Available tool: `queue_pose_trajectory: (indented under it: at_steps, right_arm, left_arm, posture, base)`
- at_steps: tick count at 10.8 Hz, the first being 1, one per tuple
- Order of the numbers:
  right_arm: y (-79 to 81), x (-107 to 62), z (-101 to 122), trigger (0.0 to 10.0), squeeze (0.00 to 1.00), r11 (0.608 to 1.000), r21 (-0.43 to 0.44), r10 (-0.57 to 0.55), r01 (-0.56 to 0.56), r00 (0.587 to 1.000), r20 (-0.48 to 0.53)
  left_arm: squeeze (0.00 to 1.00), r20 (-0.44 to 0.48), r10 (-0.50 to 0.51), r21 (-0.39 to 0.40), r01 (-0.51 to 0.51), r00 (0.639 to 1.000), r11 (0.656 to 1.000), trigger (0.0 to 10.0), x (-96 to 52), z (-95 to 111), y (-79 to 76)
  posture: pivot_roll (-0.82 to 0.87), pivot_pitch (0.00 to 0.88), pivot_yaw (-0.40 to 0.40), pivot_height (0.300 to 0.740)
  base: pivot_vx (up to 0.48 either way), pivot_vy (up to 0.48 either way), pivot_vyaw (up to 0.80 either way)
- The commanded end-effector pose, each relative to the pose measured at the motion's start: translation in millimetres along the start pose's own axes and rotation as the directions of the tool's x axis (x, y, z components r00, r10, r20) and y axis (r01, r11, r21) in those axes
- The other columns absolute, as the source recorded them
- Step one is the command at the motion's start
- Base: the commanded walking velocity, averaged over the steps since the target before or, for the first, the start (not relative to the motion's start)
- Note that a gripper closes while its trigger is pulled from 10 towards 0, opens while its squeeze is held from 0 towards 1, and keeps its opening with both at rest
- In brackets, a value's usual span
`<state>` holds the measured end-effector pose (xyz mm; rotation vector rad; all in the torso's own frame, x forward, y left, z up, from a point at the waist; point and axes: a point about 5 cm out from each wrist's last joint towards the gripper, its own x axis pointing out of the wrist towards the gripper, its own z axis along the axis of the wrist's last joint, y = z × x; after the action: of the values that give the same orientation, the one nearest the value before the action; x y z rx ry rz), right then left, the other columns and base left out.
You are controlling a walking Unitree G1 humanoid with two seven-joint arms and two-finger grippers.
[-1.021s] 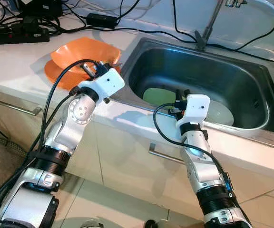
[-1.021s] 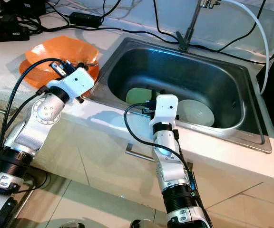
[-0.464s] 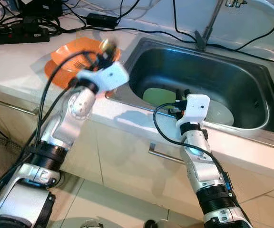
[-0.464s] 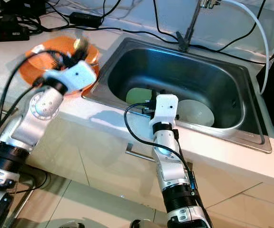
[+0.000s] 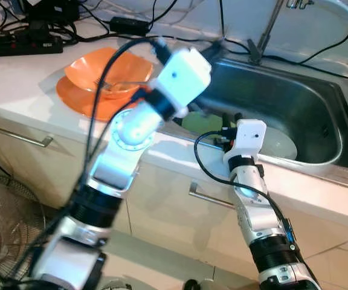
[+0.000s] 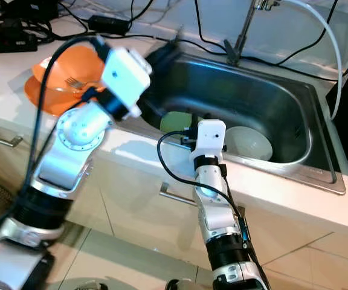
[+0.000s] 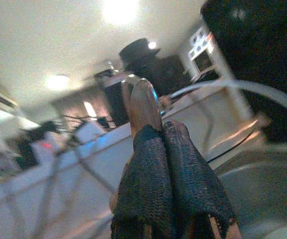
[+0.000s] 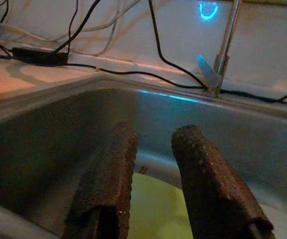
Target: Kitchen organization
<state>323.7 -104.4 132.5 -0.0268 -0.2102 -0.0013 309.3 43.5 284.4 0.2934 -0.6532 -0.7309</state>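
White kitchen counter (image 5: 23,90), steel sink (image 5: 319,115) set into its right part. On the left, an orange plate (image 5: 74,96) with an orange bowl (image 5: 101,69). Far left, black cables and a power strip (image 5: 17,43).

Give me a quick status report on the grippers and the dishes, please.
Left gripper shut on a spoon, raised over the sink. Right gripper open above the green plate. Fork lies in the orange bowl.
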Motion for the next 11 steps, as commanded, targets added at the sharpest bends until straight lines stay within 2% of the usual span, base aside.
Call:
queue_pose_trajectory:
  at_steps: [1, 2, 3, 5, 7, 8, 11]
  right_arm:
    - [-3.4, -0.8, -4, 10.0, 1.00, 0.999, -0.043, -0.002, 0.002, 1.000, -0.010]
    - [-0.1, -0.6, 0, 10.0, 1.00, 0.996, -0.090, 0.025, -0.023, 0.999, 0.021]
    - [7.5, 0.1, 10, 10.0, 1.00, 0.977, -0.200, 0.088, -0.069, 0.992, 0.087]
    - [12.9, 0.2, 13, 10.0, 1.00, 0.965, -0.247, 0.122, -0.091, 0.986, 0.113]
    - [15.9, 1.0, 17, 10.0, 1.00, 0.960, -0.264, 0.127, -0.090, 0.983, 0.130]
    - [16.9, 1.5, 19, 10.0, 0.00, 0.959, -0.270, 0.128, -0.087, 0.982, 0.137]
    - [19.2, 3.2, 23, 10.0, 0.00, 0.966, -0.240, 0.130, -0.091, 0.980, 0.149]
  left_arm:
    - [0.00, 0.004, 0.015, -0.072, -0.014, 1.000, 0.997, 10.0, -1.8, 2, 3.0]
    - [0.00, -0.008, 0.043, -0.171, -0.044, 0.999, 0.984, 10.0, -3.6, 1, 6.9]
    - [0.00, -0.043, 0.022, -0.311, -0.035, 0.999, 0.950, 10.0, -8.8, -3, 9.2]
    - [0.00, -0.084, -0.028, -0.389, -0.007, 0.996, 0.921, 10.0, -16.4, -10, 7.3]
    - [0.00, -0.113, -0.075, -0.493, 0.010, 0.991, 0.870, 10.0, -24.5, -15, 4.3]
    - [0.00, -0.129, -0.110, -0.515, 0.028, 0.986, 0.857, 10.0, -28.9, -17, -1.1]
    - [0.00, -0.157, -0.168, -0.552, 0.054, 0.973, 0.832, 10.0, -34.1, -20, -11.4]
  posture:
    - [0.01, 0.063, -0.086, 0.740]
    - [0.01, 0.060, -0.085, 0.740]
    - [0.01, 0.059, -0.085, 0.740]
    - [0.02, 0.056, -0.088, 0.740]
    - [0.01, 0.053, -0.084, 0.740]
    - [0.01, 0.054, -0.083, 0.740]
    - [0.01, 0.062, -0.079, 0.740]
  base:
    - [0.000, 0.000, 0.00]
    - [0.000, 0.000, 0.00]
    - [0.000, 0.000, 0.00]
    - [0.000, 0.000, 0.00]
    - [0.000, 0.000, 0.00]
    - [0.000, 0.000, 0.00]
    - [0.000, 0.000, 0.00]
